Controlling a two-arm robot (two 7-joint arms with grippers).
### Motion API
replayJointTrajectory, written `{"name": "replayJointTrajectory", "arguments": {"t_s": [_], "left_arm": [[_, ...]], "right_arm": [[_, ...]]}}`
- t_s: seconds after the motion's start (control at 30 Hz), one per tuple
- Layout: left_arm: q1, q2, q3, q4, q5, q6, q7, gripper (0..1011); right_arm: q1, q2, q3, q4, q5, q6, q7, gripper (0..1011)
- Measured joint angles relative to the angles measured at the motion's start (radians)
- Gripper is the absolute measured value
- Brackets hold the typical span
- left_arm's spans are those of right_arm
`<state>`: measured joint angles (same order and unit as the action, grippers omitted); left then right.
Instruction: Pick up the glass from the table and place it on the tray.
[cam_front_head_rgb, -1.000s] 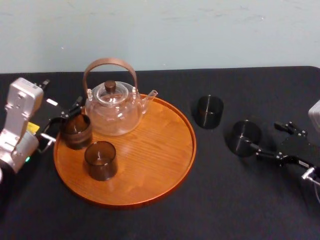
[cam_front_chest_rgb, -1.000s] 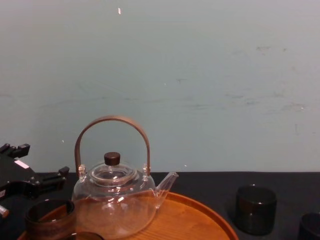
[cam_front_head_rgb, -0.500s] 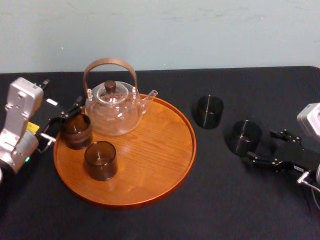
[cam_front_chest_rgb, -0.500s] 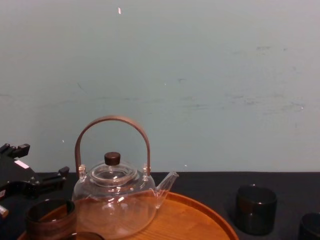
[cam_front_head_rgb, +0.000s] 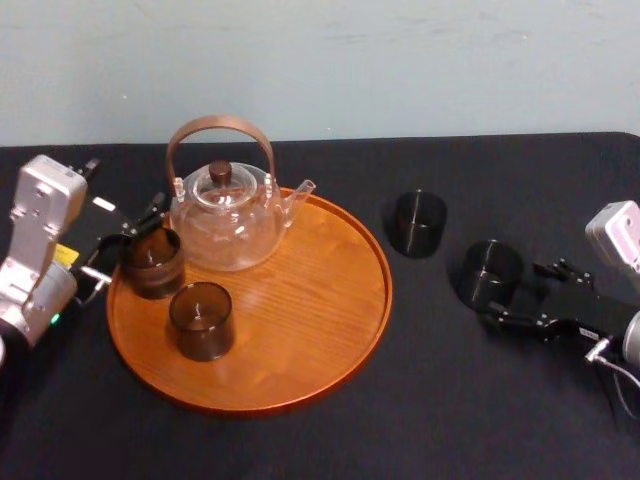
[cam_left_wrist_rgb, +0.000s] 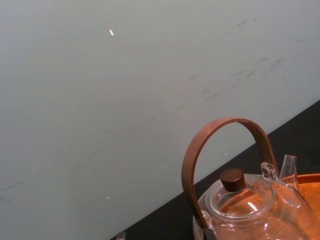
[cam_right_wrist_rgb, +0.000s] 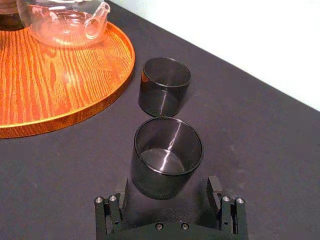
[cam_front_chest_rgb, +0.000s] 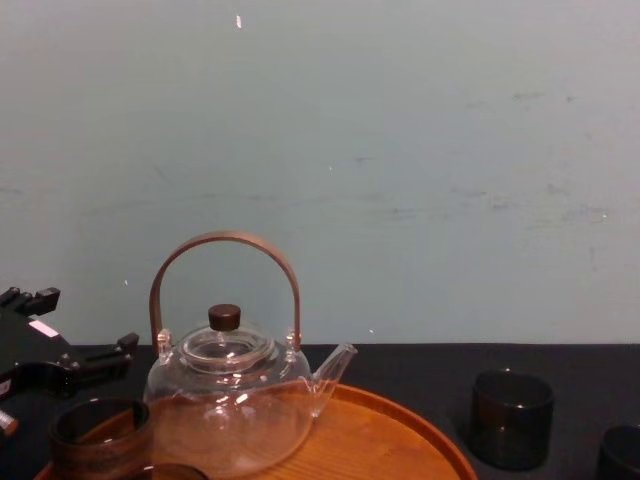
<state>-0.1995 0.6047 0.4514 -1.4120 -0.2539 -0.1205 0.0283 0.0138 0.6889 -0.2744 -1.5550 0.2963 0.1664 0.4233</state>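
right gripper (cam_front_head_rgb: 515, 295) is being held wide open, low over the black table (cam_front_head_rgb: 440, 400), with its jaws standing on either side of the foot of a dark glass (cam_front_head_rgb: 490, 270) and no contact being seen. that glass is sitting upright on the table between the jaws and is not yet being lifted. a second dark glass (cam_front_head_rgb: 417, 222) is standing just beyond it, farther ahead of the gripper. the tray (cam_front_head_rgb: 300, 300) is lying beyond that, off to the gripper's left. two glasses (cam_front_head_rgb: 201, 320) are already being carried on the tray beside the teapot (cam_front_head_rgb: 225, 220). the left gripper (cam_front_head_rgb: 120, 250) is being held at the tray's far edge, next to one of them. about half the job is judged done. closing, lifting, carrying and setting down are being left for this glass, then for the other.
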Motion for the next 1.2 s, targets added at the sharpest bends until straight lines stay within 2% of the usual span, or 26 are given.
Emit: {"name": "replayJointTrajectory", "arguments": {"t_s": [0.43,1.2], "left_arm": [[0.000,0.000,0.000,0.000,0.000,0.000,0.000,1001],[0.000,0.000,0.000,0.000,0.000,0.000,0.000,1001]], "right_arm": [[0.042,-0.045,0.003,0.049,-0.017,0.009,0.027,1002],[0.070,-0.071,0.000,0.079,-0.032,0.012,0.041,1002]]}}
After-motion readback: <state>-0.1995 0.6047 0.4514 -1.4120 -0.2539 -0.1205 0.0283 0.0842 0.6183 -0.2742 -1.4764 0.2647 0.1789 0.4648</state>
